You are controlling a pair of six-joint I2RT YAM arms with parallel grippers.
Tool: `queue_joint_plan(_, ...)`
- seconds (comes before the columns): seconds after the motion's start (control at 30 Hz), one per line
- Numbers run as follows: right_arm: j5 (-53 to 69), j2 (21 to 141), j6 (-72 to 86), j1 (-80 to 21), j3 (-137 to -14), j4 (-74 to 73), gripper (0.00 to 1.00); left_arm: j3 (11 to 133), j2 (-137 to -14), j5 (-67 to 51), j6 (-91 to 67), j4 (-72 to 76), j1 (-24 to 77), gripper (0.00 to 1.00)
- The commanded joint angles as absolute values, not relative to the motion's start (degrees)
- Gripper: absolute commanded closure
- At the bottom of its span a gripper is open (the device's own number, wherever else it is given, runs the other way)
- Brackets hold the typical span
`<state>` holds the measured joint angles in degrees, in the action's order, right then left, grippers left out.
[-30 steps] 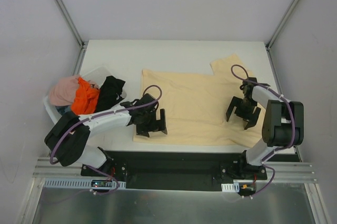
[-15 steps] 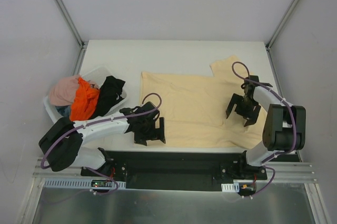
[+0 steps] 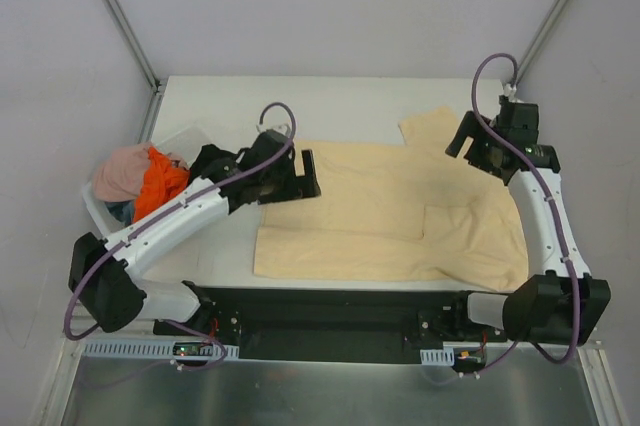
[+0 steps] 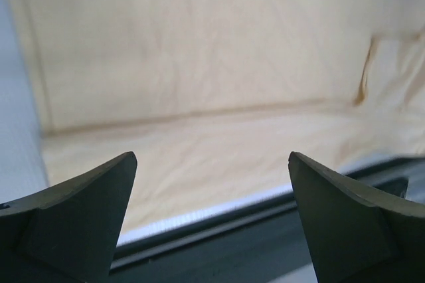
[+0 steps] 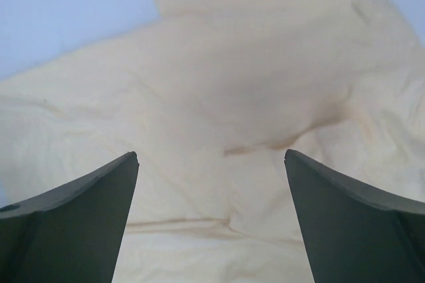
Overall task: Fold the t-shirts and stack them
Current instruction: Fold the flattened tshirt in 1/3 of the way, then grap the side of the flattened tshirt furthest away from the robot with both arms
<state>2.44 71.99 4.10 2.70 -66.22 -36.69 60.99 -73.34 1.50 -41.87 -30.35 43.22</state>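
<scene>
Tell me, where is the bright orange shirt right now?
In the overhead view, the orange shirt lies heaped in the white basket at the left edge of the table, between the pink shirt and the black shirt.

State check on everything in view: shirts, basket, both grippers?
beige shirt: spread on the table, near strip looks folded over, not held
orange shirt: bunched in the basket
pink shirt: bunched in the basket
black shirt: in the basket, partly behind the left arm
basket: at the table's left edge, holding shirts
left gripper: jaws open, empty
right gripper: jaws open, empty
</scene>
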Motion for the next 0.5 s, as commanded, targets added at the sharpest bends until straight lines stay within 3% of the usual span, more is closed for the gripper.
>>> queue_joint_plan(0.0,2.3,76.4,0.4,2.9,-78.0,-30.4,0.04,71.7,-81.7,7.9,-32.4,-31.3,33.9,0.01)
queue_joint_plan(0.3,-1.1,102.3,-7.5,2.9,-100.9,-32.6,0.04,95.7,-104.2,2.5,-24.6,-32.2,21.5,0.01)
queue_joint_plan(0.47,-1.9,120.6,-8.2,2.9,-121.2,-36.1,0.04,107.2,-115.5,0.5,-23.0,-33.0,18.0,0.01)
